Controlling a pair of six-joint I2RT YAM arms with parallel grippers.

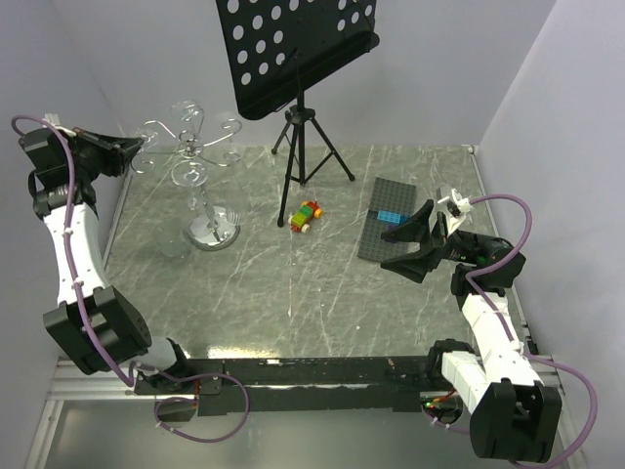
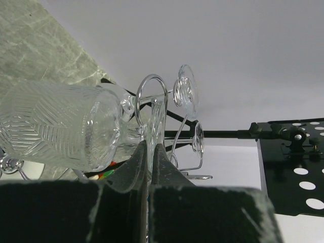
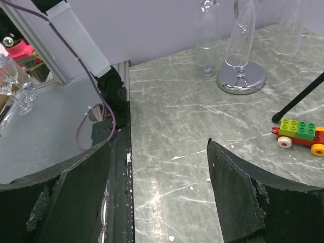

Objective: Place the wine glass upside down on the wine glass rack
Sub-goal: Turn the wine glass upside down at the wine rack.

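Observation:
My left gripper (image 1: 127, 156) is raised at the far left and shut on the thin round foot of the wine glass (image 2: 61, 126). The glass's ribbed bowl points away from the foot toward the table. In the left wrist view the closed fingertips (image 2: 150, 144) hold the foot edge-on beside a curled hook arm (image 2: 152, 83) of the chrome wine glass rack (image 1: 200, 147). The rack's round mirror base (image 1: 213, 234) also shows in the right wrist view (image 3: 242, 78). My right gripper (image 1: 386, 249) is open and empty at the right, high over the table (image 3: 158, 144).
Other clear glasses hang on the rack (image 1: 190, 174). A black perforated music stand on a tripod (image 1: 298, 49) stands behind it. A toy brick car (image 1: 306, 217) lies mid-table. A grey baseplate with a blue brick (image 1: 391, 220) lies by the right gripper. Walls enclose the table.

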